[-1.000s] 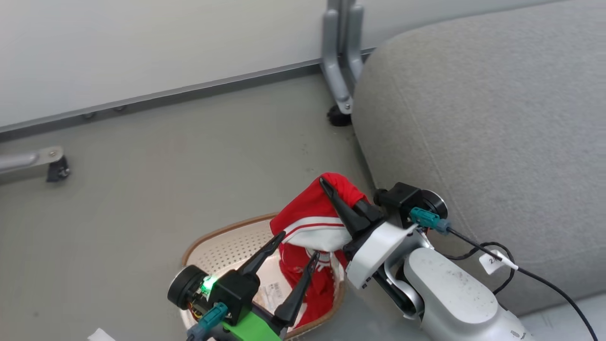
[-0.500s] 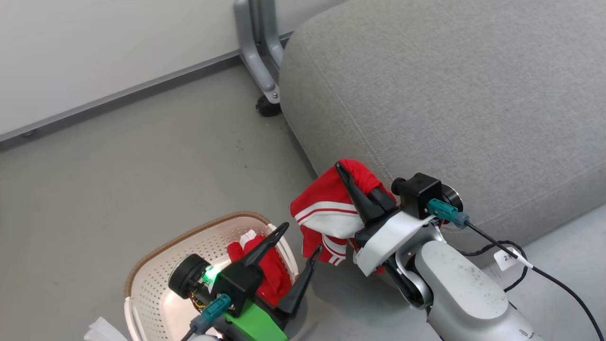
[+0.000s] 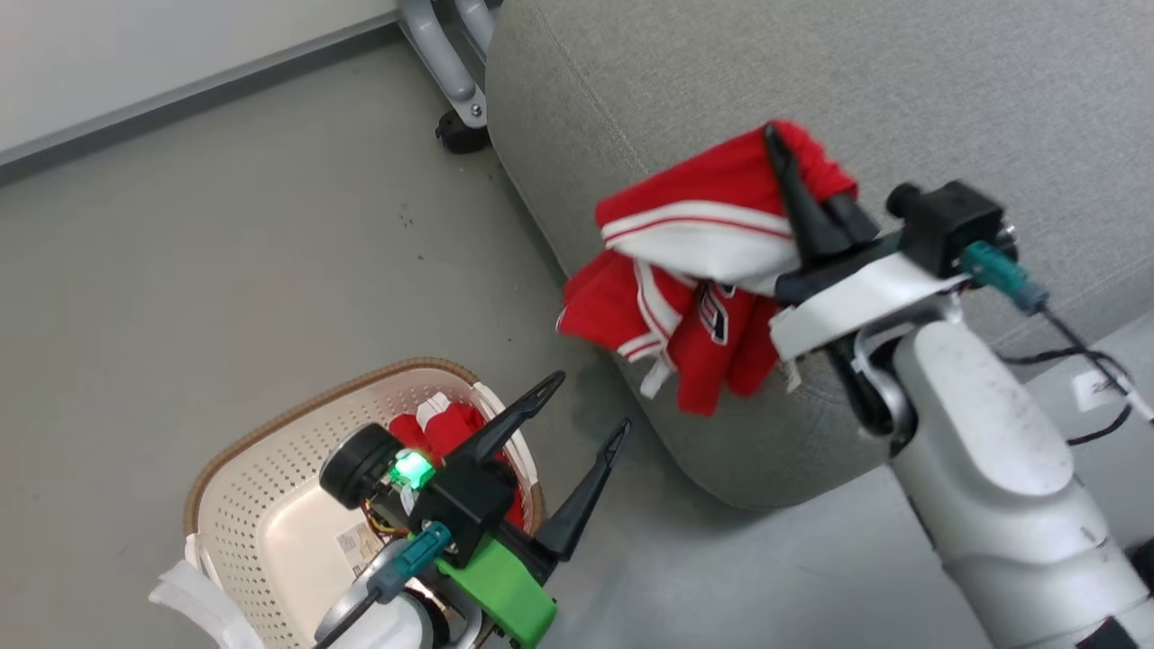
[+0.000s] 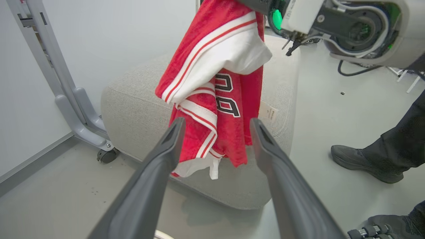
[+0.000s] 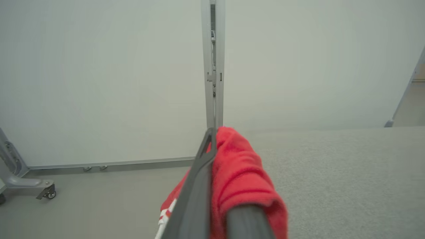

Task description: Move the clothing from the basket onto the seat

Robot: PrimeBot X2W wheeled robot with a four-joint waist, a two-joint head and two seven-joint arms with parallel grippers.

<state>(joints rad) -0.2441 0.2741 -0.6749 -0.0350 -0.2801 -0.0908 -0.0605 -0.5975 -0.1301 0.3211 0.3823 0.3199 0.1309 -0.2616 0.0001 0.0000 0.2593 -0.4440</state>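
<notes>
My right gripper is shut on a red garment with white stripes, which hangs in the air over the front left corner of the grey seat. The same garment dangles in front of the seat in the left wrist view, and its red fabric is draped over my right fingers. A second red garment lies in the cream basket on the floor at lower left. My left gripper hangs open above the basket's right rim, holding nothing.
A grey metal stand leg on a caster stands on the floor beside the seat's far left corner. A person's dark shoe and trouser leg are on the floor to the seat's right. A black cable with a tag trails from my right wrist.
My right gripper has lifted the red garment out of the basket and carried it up over the seat's corner. The head camera has turned, shifting the basket to lower left. A second garment still shows in the basket.
</notes>
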